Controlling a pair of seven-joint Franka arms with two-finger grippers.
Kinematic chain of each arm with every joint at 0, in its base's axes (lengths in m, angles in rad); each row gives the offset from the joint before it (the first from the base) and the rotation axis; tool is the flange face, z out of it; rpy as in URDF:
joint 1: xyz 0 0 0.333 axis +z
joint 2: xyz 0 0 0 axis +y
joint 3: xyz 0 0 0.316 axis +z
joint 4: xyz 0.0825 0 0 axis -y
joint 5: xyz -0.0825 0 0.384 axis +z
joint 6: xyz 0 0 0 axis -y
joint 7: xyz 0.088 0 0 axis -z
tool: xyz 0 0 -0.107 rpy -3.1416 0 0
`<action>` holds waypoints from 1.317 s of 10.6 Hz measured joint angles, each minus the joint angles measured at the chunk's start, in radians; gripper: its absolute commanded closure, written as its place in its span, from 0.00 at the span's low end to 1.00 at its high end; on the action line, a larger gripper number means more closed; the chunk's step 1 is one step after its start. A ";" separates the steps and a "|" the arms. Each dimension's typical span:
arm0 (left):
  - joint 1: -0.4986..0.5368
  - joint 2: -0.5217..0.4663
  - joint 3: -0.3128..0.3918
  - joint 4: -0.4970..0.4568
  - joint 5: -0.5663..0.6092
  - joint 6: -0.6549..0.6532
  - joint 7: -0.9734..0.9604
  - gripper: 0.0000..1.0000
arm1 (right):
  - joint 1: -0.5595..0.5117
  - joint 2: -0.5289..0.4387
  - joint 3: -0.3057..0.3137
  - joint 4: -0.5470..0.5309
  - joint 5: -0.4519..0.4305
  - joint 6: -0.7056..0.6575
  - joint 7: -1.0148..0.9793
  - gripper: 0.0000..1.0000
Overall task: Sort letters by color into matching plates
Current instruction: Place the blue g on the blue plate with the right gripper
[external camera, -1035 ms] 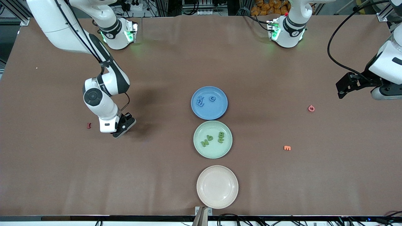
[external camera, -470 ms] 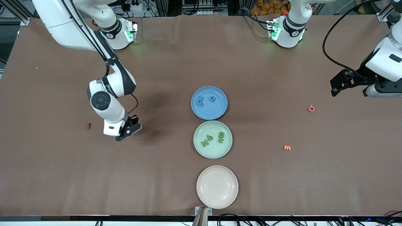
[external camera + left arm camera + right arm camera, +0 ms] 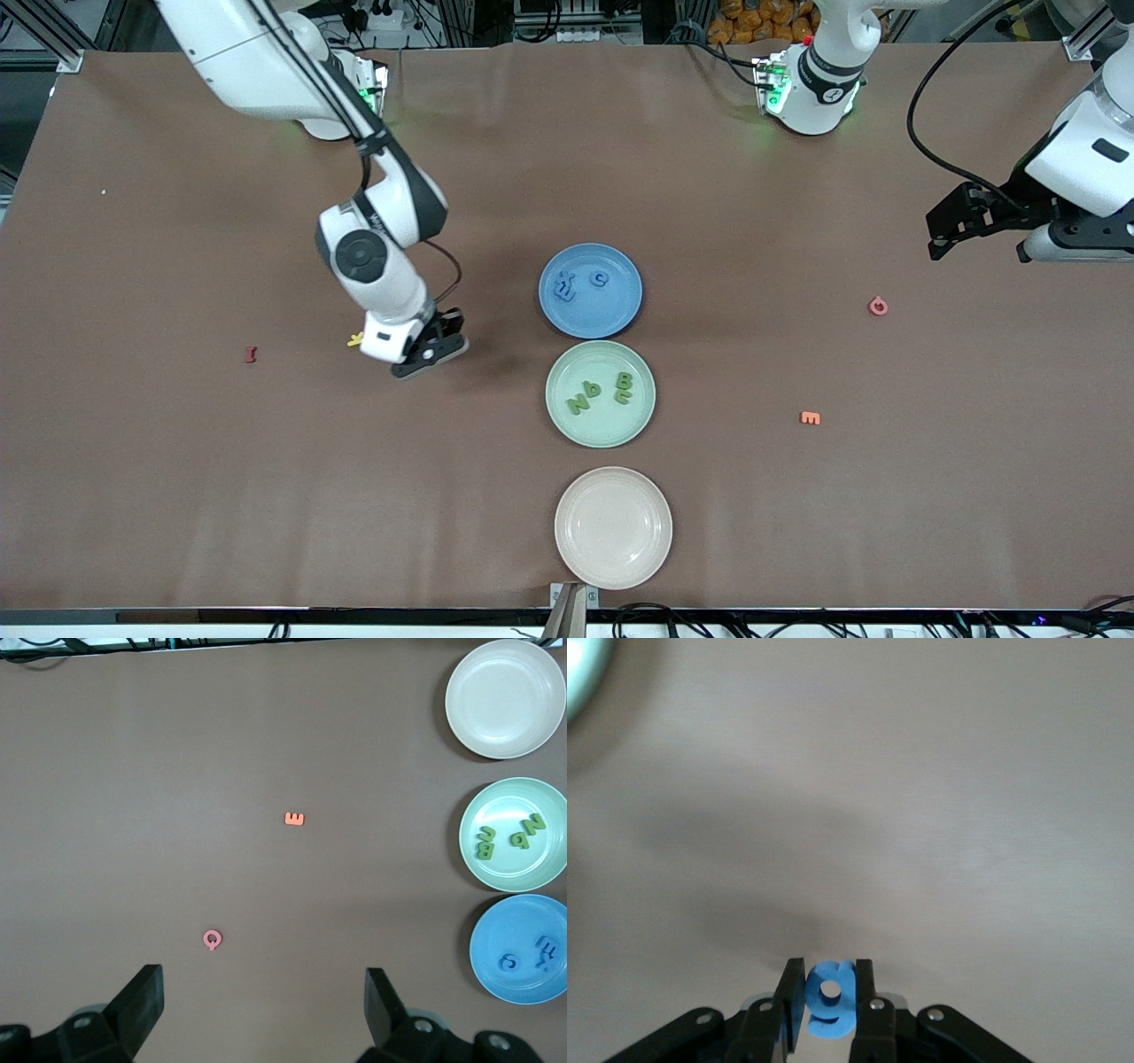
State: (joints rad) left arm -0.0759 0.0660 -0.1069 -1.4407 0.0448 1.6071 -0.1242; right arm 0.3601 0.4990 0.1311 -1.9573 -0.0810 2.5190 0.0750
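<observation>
Brown table [image 3: 177, 496] all round, the right gripper [image 3: 431, 350] hangs beside the blue plate [image 3: 590, 290], toward the right arm's end, clamped on a light, soft blue letter [image 3: 830, 999] by its side edges, while the left gripper [image 3: 952, 226] waits spread apart, well away from that plate

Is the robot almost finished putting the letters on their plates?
Not yet. The green plate already holds four green letters. The blue plate holds blue letters, though their exact count is unclear. The right gripper, over bare table beside the plates, is shut on a blue letter, which must reach the blue plate. The left gripper waits open.
</observation>
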 measured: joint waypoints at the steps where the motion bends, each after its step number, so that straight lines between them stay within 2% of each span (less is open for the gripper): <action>1: 0.003 -0.002 0.001 -0.004 0.000 0.000 0.003 0.00 | 0.053 0.002 0.002 0.007 0.006 0.000 0.062 0.84; 4: 0.011 -0.003 0.003 -0.007 0.000 0.000 0.003 0.00 | 0.213 0.047 0.004 0.095 0.071 -0.038 0.211 0.83; 7: 0.017 -0.003 0.004 -0.011 0.000 0.000 0.003 0.00 | 0.268 0.115 0.040 0.220 0.079 -0.095 0.289 0.81; 9: 0.026 -0.001 0.005 -0.012 0.000 0.001 0.003 0.00 | 0.273 0.165 0.065 0.281 0.079 -0.096 0.300 0.00; 14: 0.050 0.001 0.006 -0.013 0.000 0.007 0.003 0.00 | 0.287 0.186 0.067 0.315 0.080 -0.101 0.308 0.00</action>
State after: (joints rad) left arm -0.0257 0.0674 -0.1007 -1.4533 0.0445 1.6143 -0.1210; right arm 0.6471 0.6853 0.1977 -1.6423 -0.0015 2.4182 0.3826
